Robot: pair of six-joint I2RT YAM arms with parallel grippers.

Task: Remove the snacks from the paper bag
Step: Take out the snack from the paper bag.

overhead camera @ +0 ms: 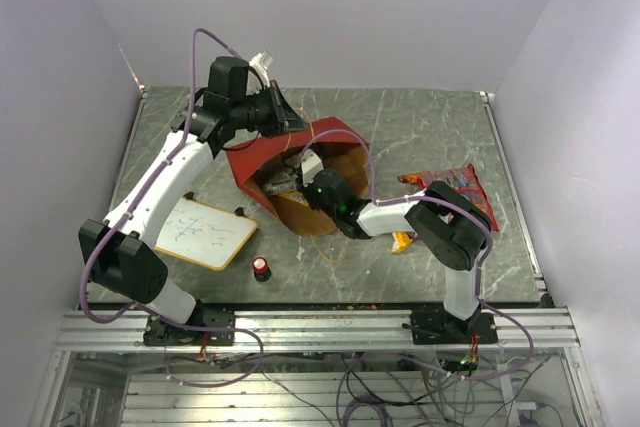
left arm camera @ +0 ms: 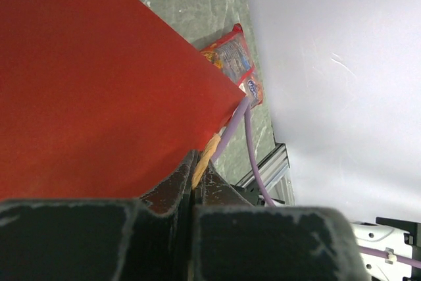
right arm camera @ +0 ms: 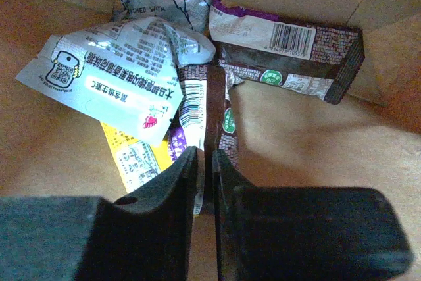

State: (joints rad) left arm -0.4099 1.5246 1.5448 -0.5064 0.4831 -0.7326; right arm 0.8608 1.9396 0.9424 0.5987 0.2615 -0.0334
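The left arm (overhead camera: 165, 182) reaches far forward with its wrist turned rightward, the left gripper (left arm camera: 195, 162) pinching its fingers onto the cord handle of the paper bag (left arm camera: 99, 83). The right arm (overhead camera: 445, 227) folds leftward, the right gripper (right arm camera: 205, 157) clamping a brown bar (right arm camera: 216, 100) between nearly closed fingers

Paper bag (overhead camera: 335, 134) red; chip bag (overhead camera: 455, 192) red; bar (right arm camera: 219, 93) brown

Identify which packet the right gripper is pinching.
The narrow brown bar with the barcode, held in the right gripper; the silver packet, yellow packet and boxy purple-brown bar are not gripped.
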